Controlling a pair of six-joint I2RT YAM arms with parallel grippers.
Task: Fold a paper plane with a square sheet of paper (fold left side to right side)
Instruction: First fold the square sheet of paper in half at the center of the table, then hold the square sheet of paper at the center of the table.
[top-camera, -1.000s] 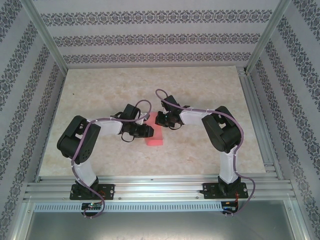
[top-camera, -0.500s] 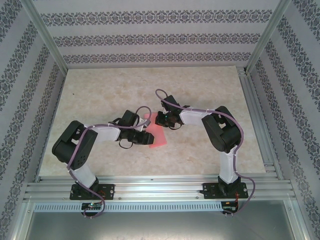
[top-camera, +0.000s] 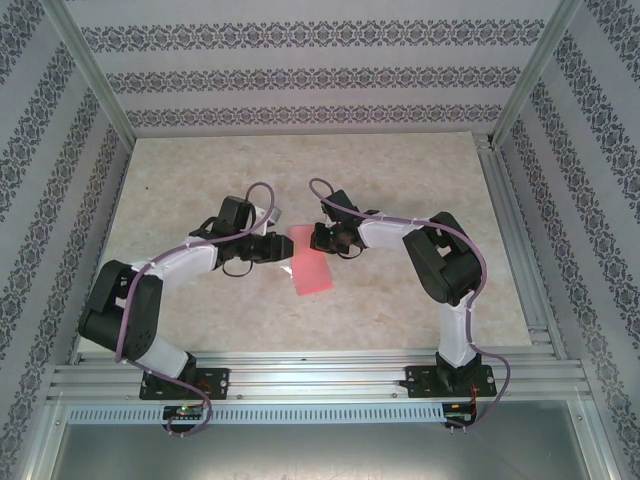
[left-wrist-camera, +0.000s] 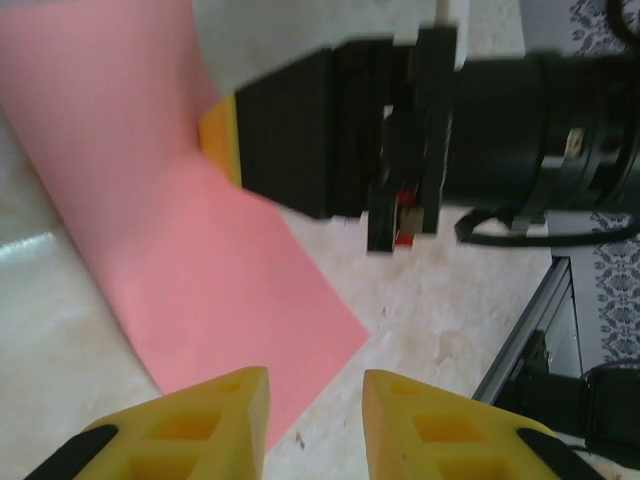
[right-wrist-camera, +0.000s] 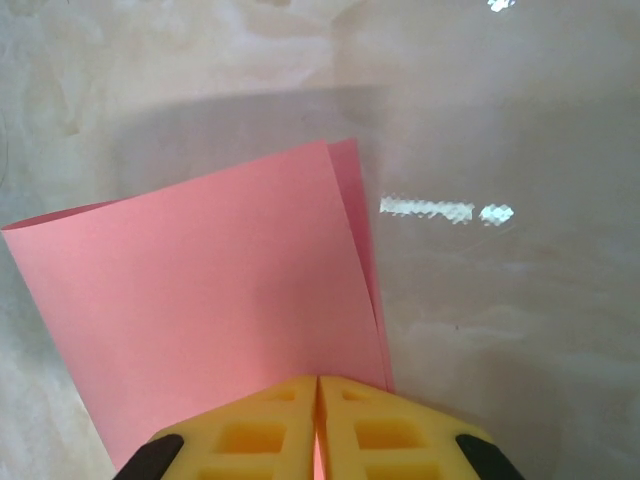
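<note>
We are clamping our right fingers (right-wrist-camera: 290, 425) together on an edge of the thin pink-red folded paper sheet (right-wrist-camera: 200, 300) lying on the pale marbled desk (top-camera: 200, 180), while our left fingers (left-wrist-camera: 215, 420) are hovering apart beside it. We are judging that squaring the slightly offset layers before creasing matters most.

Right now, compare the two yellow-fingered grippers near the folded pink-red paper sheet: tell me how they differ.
The left gripper stands open; the right gripper is shut. The left gripper holds nothing, while the right gripper pinches an edge of the folded pink-red paper sheet. Both are yellow-fingered, but only the right one sits low beside the sheet.
</note>
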